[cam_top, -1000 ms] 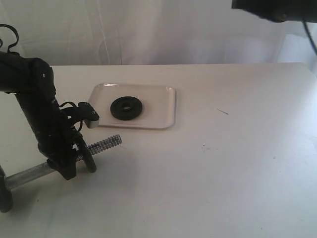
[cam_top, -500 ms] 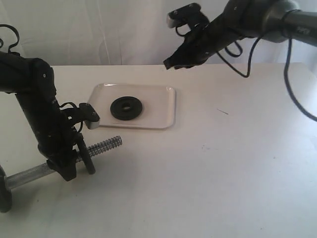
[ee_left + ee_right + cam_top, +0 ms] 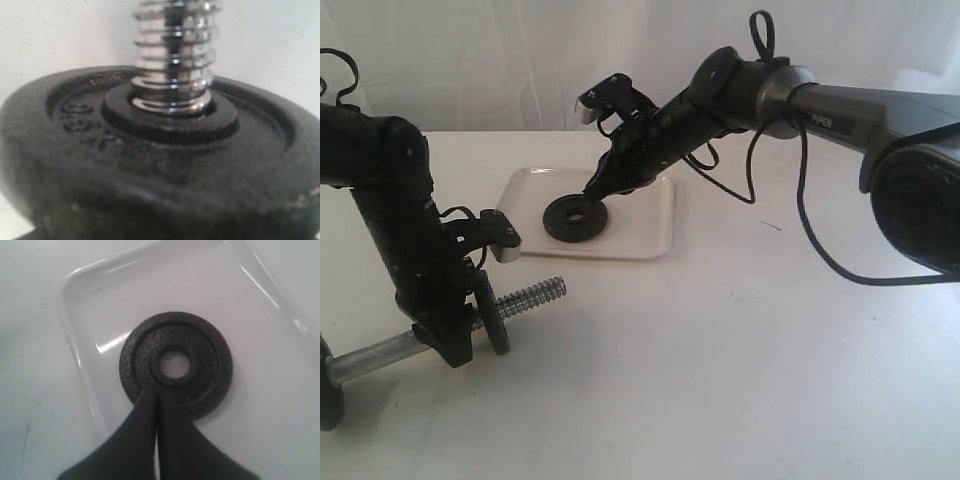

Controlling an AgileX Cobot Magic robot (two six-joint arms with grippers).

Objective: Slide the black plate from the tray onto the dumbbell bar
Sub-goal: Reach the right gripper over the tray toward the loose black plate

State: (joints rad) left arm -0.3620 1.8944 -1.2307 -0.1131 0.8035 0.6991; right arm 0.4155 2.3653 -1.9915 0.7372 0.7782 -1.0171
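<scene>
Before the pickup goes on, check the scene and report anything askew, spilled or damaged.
Nothing is spilled or broken. The plate lies flat in the tray. One oddity: the right pincer is shut, tips together over the plate's rim, not straddling it. The bar slants up in the left pincer.

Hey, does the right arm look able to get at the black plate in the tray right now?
Probably yes. The right gripper hangs right over the black plate, which lies flat and alone in the tray with nothing covering it. The gripper's fingers look shut, so they would need to open first.
</scene>
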